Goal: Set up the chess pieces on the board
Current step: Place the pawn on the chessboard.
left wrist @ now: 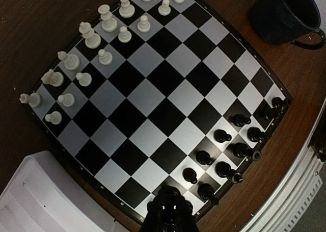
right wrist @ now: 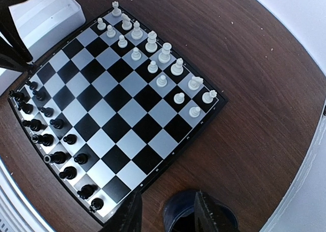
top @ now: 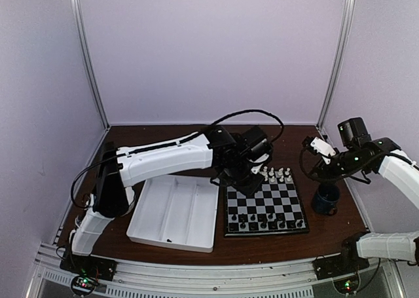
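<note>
The board lies right of centre. White chess pieces fill its far two rows and black ones its near rows. My left gripper hangs over the board's left side. In the left wrist view it is shut above the corner squares at the black end, beside the black pieces; whether a piece sits between its fingers I cannot tell. My right gripper is off the board's right edge. In the right wrist view it stands open over a dark blue mug, holding nothing.
A white divided tray lies left of the board, close to its left edge. The dark blue mug stands on the brown table just off the board's right edge. Pale walls close off the back and both sides.
</note>
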Motion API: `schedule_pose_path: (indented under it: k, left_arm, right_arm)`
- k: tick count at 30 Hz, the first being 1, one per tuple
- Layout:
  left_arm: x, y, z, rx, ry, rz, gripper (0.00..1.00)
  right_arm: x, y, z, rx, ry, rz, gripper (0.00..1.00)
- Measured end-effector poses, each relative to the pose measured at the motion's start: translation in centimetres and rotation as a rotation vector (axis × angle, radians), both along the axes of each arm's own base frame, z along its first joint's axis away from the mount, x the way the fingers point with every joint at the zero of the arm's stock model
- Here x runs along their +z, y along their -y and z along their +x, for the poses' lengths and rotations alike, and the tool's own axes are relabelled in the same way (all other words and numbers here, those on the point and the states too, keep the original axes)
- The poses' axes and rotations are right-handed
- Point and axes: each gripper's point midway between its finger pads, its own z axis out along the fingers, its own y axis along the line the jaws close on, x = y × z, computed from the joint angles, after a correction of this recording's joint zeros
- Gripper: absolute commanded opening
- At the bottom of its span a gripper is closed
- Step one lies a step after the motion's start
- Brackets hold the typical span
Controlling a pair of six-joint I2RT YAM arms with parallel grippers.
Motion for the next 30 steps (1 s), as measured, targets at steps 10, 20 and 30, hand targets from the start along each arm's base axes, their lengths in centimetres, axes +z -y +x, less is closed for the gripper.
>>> schedule_pose_path:
  k: [10, 20, 30]
  left_arm:
    - [-3.6, 0.6, 0.2, -0.020, -0.033, 0.064, 0.03]
    - [-8.9, -0.3, 0.5, -0.006, -0.084, 0.164, 0.13]
    - [-8.1, -0.4, 0.9, 0.003, -0.104, 0.142, 0.25]
  right_arm:
    - [-0.3, -1.1, -0.5, 0.047, -0.038, 0.048, 0.38]
    - [-0.5, -1.6, -1.0, 0.082, -0.058, 0.069, 0.38]
    - [-1.1, -2.6, -1.6, 0.140, -0.096, 0.081, 0.38]
